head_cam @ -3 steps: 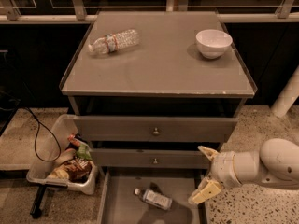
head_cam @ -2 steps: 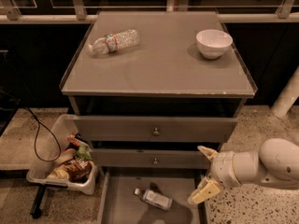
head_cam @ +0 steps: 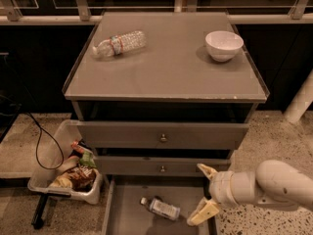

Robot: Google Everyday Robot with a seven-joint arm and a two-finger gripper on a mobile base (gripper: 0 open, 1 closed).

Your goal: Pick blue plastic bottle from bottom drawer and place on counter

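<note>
White arm in from 3 o'clock, hand wide open, at 3 o'clock of the bottle lying in the bottom drawer

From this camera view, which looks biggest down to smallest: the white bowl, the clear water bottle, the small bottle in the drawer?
1-2. The clear water bottle and white bowl: alike; bottle longer, bowl rounder.
3. The blue plastic bottle in the bottom drawer, beside the open gripper.
</note>
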